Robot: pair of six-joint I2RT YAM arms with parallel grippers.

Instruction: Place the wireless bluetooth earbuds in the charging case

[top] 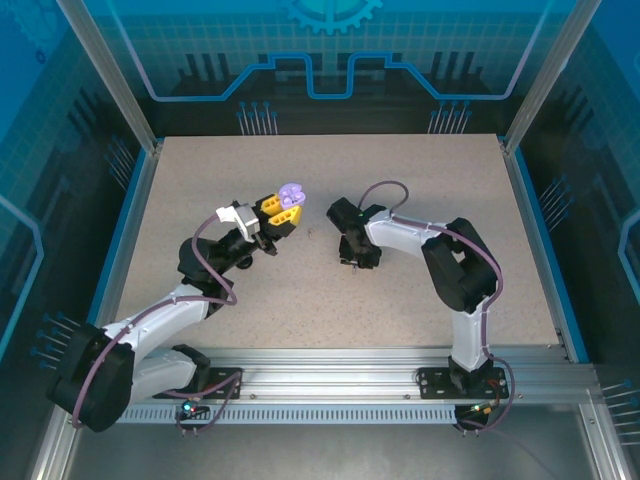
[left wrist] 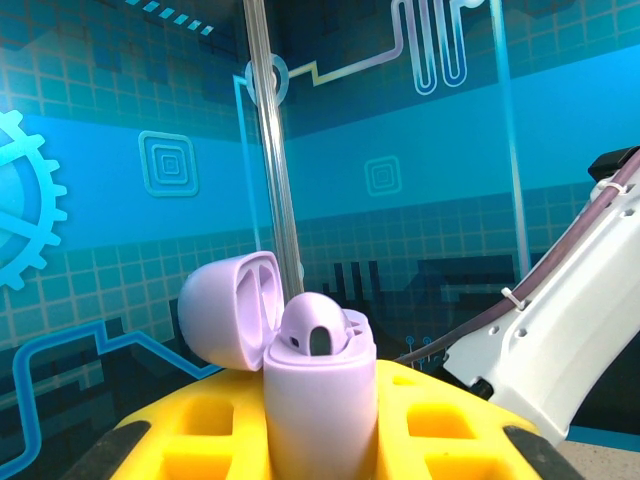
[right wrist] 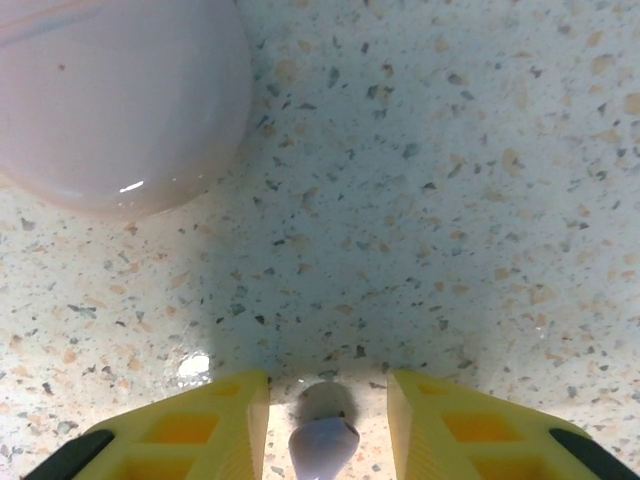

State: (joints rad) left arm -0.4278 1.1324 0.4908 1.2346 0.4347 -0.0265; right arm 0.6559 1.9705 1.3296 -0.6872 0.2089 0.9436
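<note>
A little left of the centre in the top view, the left gripper (top: 283, 210) is closed on the purple charging case (top: 291, 194) and holds it above the table (top: 200, 180). In the left wrist view the case stands upright at the lower middle, pressed between the yellow fingers (left wrist: 160, 440), with its lid (left wrist: 230, 310) thrown open to the left. We think it is held raised and mouth up so that the other arm can bring a bud down into it. Whether a bud already sits inside, we cannot tell.

The right gripper (top: 352, 252), just right of centre in the top view, points down to the table. At the bottom edge of its wrist view, its two yellow fingers (right wrist: 240, 395) stand apart on both sides of a purple earbud (right wrist: 322, 442) lying on the table. There is a small gap at each side, so nothing is gripped yet. We judge that picking up this bud is the step in hand. A pale round shape fills the upper left of that frame, apart from the bud.
</note>
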